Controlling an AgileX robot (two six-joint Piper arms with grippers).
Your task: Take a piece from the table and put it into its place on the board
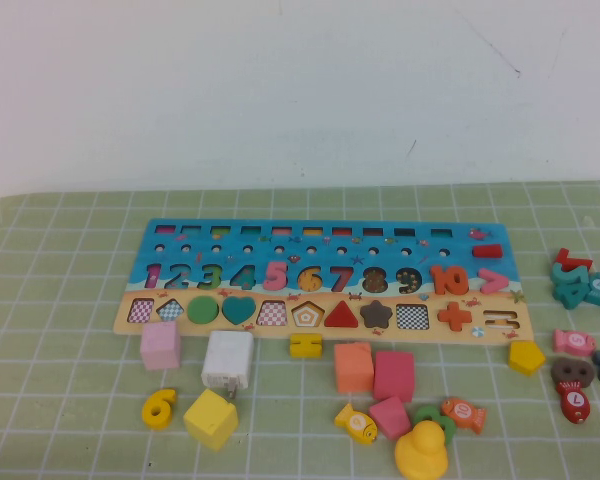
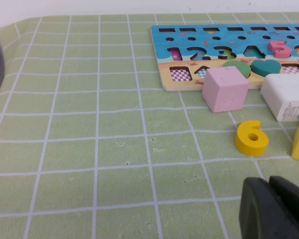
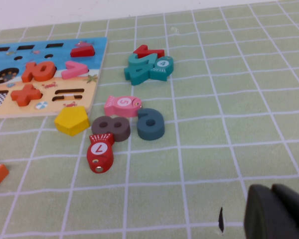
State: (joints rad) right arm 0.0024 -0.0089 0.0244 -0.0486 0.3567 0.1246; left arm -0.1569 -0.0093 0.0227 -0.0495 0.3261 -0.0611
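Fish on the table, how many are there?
5: yellow fish and orange fish near the duck, teal fish, pink fish and red fish right of the board. Others may be hidden. The left gripper and right gripper hang well above the mat.

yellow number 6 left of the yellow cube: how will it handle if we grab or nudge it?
The yellow 6 lies flat on the mat, so it probably slides rather than rolls. It looks rigid and thin, likely light, so a low pinch is needed. Its rounded edges may slip. The left claw sits nearest; the right claw is over by the fish pieces.
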